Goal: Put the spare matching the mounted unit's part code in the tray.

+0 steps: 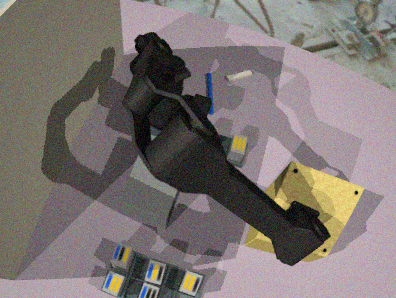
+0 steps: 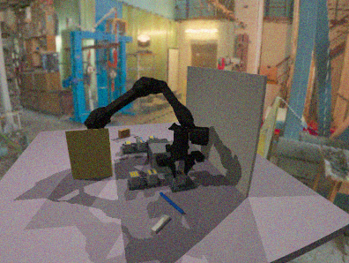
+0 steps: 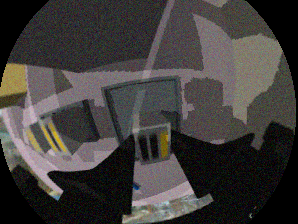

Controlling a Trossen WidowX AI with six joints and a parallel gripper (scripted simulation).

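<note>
A small grey spare (image 3: 153,145) with two black bars and one yellow bar on its top stands between the fingertips in the wrist view. My gripper (image 2: 180,173) (image 3: 149,135) is low over the dark tray (image 2: 189,186) (image 3: 162,97) and is open by a little, with the fingers still close beside the spare. The spare is at the near end of the tray; its base is hidden by the fingers. Several spares with blue, yellow and black bars stand in a dark rack (image 2: 128,153), one of them a spare (image 1: 191,283) at the right. The mounted unit's printed back is not readable.
A grey box (image 2: 158,151) stands behind the gripper. Yellow-barred blocks (image 2: 134,175) (image 1: 239,145) stand beside the tray. A blue stick (image 1: 209,93) (image 2: 172,203) and a white stick (image 1: 239,76) (image 2: 160,224) lie nearby. A tall grey panel (image 2: 225,110) and a yellow panel (image 2: 90,154) flank the area.
</note>
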